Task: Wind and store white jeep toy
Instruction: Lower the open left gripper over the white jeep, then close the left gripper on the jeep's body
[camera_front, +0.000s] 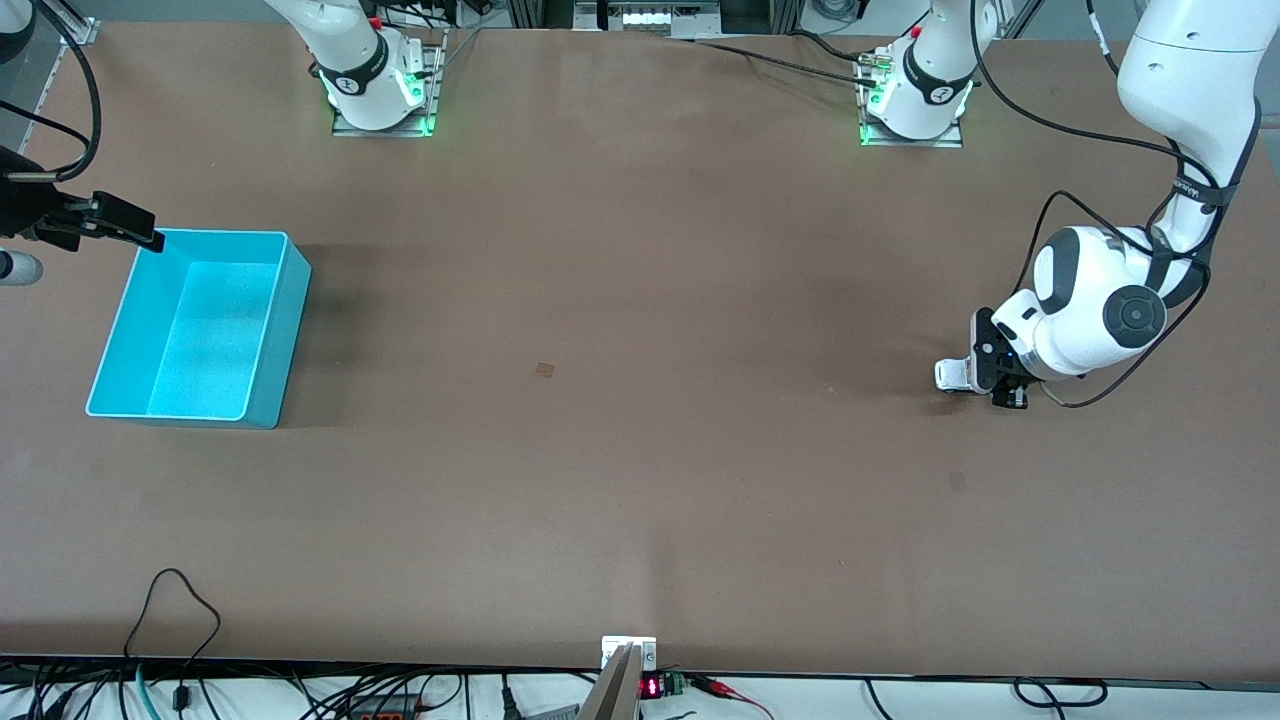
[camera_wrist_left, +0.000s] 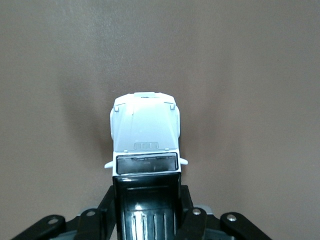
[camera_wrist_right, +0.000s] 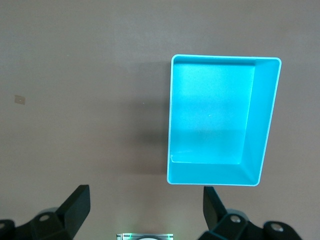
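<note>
Turquoise bin (camera_front: 277, 330), seemingly bare inside, toward right arm's end.

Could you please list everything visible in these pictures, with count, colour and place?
small white toy jeep with black rear section: one, white and black, on the table at the left arm's end, its black rear between the left gripper's fingers.
rectangular turquoise plastic bin: one, turquoise, on the table at the right arm's end, nothing in it.
brown table: one, brown.
left gripper: one, closing on the jeep.
right gripper: one, open, waiting above the table beside the bin.
</note>
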